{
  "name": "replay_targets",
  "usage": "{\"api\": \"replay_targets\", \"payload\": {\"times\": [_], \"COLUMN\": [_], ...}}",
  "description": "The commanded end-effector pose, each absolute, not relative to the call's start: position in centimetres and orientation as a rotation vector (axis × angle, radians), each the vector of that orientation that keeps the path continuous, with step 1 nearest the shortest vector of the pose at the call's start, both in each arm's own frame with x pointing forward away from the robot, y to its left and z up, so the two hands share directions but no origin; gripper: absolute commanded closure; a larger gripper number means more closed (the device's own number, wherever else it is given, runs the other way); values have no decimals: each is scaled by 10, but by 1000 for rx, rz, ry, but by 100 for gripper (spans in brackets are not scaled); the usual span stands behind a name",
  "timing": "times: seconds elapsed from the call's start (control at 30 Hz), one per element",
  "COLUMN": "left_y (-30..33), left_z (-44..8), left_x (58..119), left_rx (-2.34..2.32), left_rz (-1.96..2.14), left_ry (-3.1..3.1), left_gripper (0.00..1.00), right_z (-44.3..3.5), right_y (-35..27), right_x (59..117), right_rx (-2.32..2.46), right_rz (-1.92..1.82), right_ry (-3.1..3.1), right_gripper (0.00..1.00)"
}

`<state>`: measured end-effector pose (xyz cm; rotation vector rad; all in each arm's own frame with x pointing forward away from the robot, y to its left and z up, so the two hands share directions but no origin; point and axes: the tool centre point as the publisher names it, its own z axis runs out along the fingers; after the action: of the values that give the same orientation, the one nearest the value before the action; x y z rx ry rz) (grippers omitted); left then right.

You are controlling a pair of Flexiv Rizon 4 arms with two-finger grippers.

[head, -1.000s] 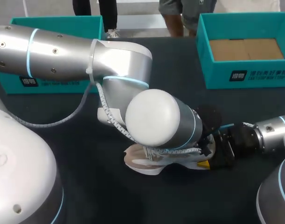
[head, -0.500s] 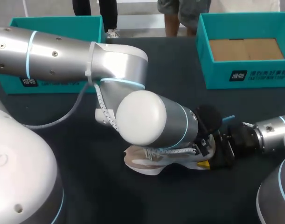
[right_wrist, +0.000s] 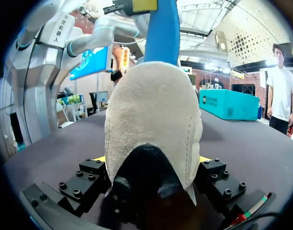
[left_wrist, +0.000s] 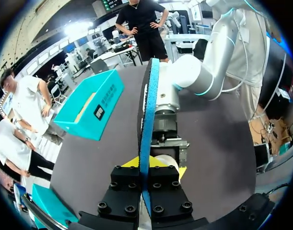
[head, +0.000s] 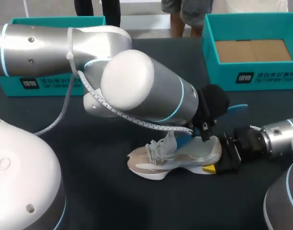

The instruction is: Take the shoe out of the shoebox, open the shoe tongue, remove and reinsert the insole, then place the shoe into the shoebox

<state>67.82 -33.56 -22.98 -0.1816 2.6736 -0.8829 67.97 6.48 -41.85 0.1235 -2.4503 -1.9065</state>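
Trouble is brewing around the insole (left_wrist: 147, 120). The left fingers (left_wrist: 124, 186) are pinching it edge-on above the shoe (head: 177, 160), with its lower end dipping toward the shoe's opening. I can't tell if that end is sitting clear of the shoe.

If it's catching inside, I'm guessing any pull is going to drag the shoe up or twist it out of the right fingers (right_wrist: 91, 175). Those are clamping the shoe's heel from both sides, and the shoe is resting on the tabletop (head: 103, 201).

The insole is looking thin and floppy too, so it could be bending or slipping in that narrow pinch. Feeding it back in is going to be fiddly with the laces (head: 158, 149) bunching up over the shoe.

The shoebox (head: 254, 84) is sitting open, well beyond the shoe's heel end. Writing-wise, its wall facing the shoe is carrying black print (head: 275, 76), which I'm not reading off.
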Motion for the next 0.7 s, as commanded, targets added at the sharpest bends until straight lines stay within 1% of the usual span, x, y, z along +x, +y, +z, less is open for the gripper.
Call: {"api": "replay_targets", "payload": {"times": [0.03, 0.43, 0.47, 0.7], "left_y": [-315, -315, -316, -325], "left_z": [-218, -218, -211, -169], "left_x": [678, 678, 677, 675], "left_rx": [-165, -165, -172, -313], "left_rz": [-908, -908, -914, -1328], "left_ry": [2699, 2699, 2688, 2709], "left_gripper": [100, 100, 100, 100], "right_z": [-422, -422, -422, -422], "right_y": [67, 67, 67, 67], "right_x": [679, 679, 679, 679], "right_rx": [122, 122, 122, 122], "right_rz": [-1903, -1903, -1903, -1903], "right_ry": [-2455, -2455, -2455, -2455], "right_gripper": [100, 100, 100, 100]}}
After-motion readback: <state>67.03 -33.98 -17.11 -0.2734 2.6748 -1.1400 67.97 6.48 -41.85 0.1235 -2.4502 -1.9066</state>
